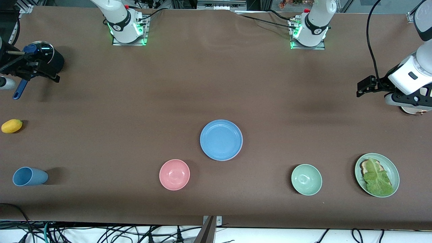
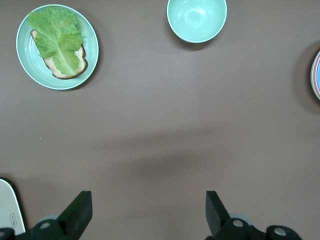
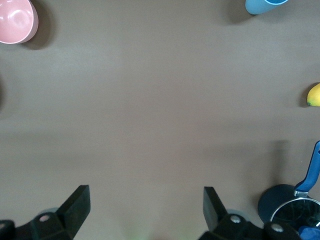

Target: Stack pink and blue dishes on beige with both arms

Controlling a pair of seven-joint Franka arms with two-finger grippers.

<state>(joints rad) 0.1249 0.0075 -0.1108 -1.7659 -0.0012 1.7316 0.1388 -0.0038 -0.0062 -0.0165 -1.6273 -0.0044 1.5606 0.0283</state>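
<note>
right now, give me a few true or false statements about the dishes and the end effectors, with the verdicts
1. The blue plate lies farther from the front camera than the pink bowl. True.
2. The left end effector is shut. False: it is open and empty.
3. Lettuce lies on the pale green plate. True.
4. The blue cup stands upright. True.
5. The right end effector is open. True.
</note>
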